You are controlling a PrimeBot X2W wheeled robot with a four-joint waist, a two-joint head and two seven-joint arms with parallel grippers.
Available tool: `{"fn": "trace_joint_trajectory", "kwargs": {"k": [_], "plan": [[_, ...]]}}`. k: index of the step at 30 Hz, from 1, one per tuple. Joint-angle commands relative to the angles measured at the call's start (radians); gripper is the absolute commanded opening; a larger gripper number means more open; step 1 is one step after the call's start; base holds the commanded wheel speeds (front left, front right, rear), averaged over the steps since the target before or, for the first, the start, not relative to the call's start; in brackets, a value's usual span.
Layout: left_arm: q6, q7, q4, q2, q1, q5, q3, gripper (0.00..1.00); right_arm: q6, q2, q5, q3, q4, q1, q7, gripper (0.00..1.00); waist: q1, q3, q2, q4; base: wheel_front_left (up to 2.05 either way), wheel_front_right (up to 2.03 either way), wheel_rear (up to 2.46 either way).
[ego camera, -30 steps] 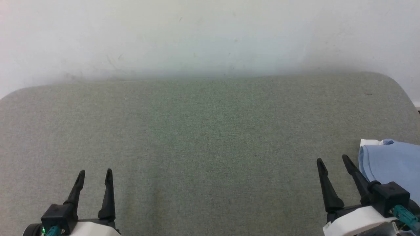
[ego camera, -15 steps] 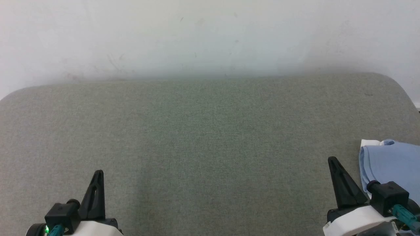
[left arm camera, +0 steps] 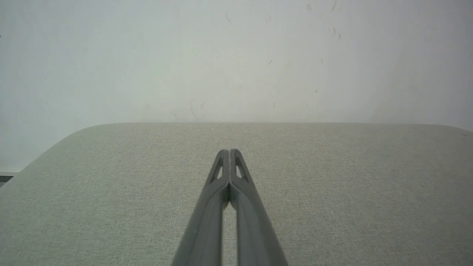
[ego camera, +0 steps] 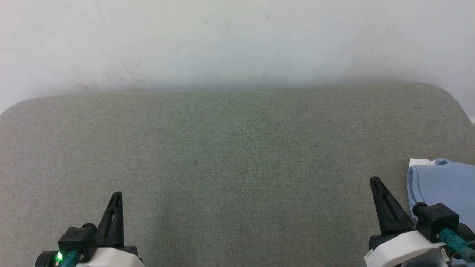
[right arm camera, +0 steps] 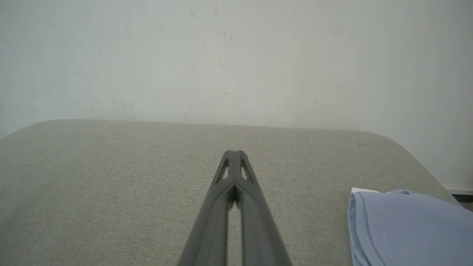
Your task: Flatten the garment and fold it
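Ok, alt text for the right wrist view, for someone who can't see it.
The right gripper, shut and empty, points across a grey-green fabric surface toward a pale wall. A light blue garment lies at the lower right, apart from it.

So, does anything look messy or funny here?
Yes. The light blue shirt lies doubled over at the right edge of the grey surface, partly out of the picture, not spread flat in the middle. The left gripper and right gripper are shut, holding nothing.
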Motion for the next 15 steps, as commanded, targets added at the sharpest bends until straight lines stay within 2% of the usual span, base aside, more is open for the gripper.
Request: {"fn": "trace_joint_trajectory", "kwargs": {"k": [1,15], "plan": [[-0.007,0.007,-0.004,-0.008,-0.019,0.013,0.007,0.0,0.0,0.001,-0.01,-0.001,0.004,-0.016,0.003,0.0,0.0,0.0,0.0,0.0,0.0,0.0,0.0],[-0.013,0.035,-0.008,-0.032,-0.033,0.045,0.013,0.0,0.0,0.002,-0.024,-0.002,0.015,-0.031,0.01,0.0,0.0,-0.001,0.0,0.004,0.0,0.0,0.0]]}}
